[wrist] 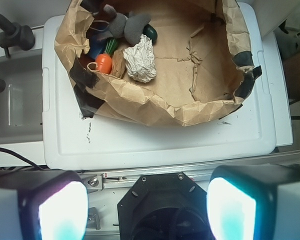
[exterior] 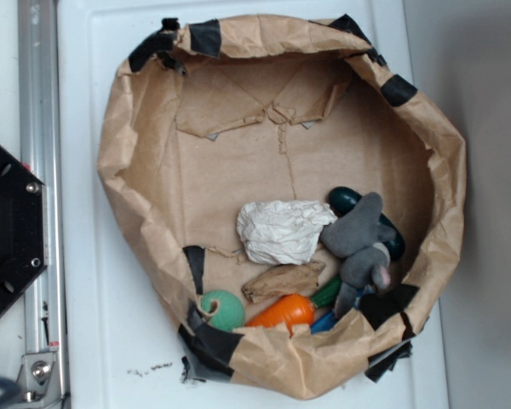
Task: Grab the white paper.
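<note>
Gripper (wrist: 147,207): seen only in wrist view, two pale glowing fingers (wrist: 60,212) at bottom corners of frame, set wide apart, nothing between them. Held high and well back from the bag, above black base plate (wrist: 162,210) and rail.

Exterior view, left to right:

Black hexagonal base (exterior: 8,234) at left edge, beside metal rail (exterior: 41,187).

White surface (exterior: 89,170), a lidded plastic bin top, carrying brown paper bag (exterior: 128,128) with rim rolled down and patched with black tape (exterior: 209,345).

Inside bag, lower left: green ball (exterior: 223,310) against bag wall, just beside tape.

Next right: orange carrot toy (exterior: 283,312), green top pointing right, lying along lower rim.

Above carrot: crumpled brown paper scrap (exterior: 283,281), touching underside of white paper.

White paper (exterior: 283,232): crumpled wad, resting on bag floor near centre, slightly right and low. Untouched, well apart from gripper. In wrist view, located upper left of bag interior (wrist: 141,61).

Right of white paper, touching it: grey plush toy (exterior: 362,243), lying over dark green object (exterior: 347,200). Blue item partly hidden below plush; identity not determinable.
</note>
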`<state>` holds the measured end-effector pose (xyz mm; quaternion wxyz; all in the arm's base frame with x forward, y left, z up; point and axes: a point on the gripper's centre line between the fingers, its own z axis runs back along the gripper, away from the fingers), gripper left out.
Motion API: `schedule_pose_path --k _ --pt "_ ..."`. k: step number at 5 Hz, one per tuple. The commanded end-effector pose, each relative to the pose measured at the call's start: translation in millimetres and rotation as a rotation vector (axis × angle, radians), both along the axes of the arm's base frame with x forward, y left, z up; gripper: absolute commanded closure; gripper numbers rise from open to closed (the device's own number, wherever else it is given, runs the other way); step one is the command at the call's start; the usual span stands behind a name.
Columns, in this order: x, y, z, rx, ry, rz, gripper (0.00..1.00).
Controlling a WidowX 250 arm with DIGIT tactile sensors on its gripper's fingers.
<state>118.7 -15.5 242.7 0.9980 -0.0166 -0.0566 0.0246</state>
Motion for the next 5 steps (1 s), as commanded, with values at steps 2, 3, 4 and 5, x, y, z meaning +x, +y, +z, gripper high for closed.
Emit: schedule_pose_path --k 2,3,4,5 --pt "43 7 -14 0.032 -0.028 -0.02 0.0" --pt "80 25 -24 -0.003 -0.08 -0.031 0.0" --pt "125 34 -51 -0.012 -0.04 -0.085 0.0" --pt "148 26 -81 -0.021 -0.083 -0.168 0.0"
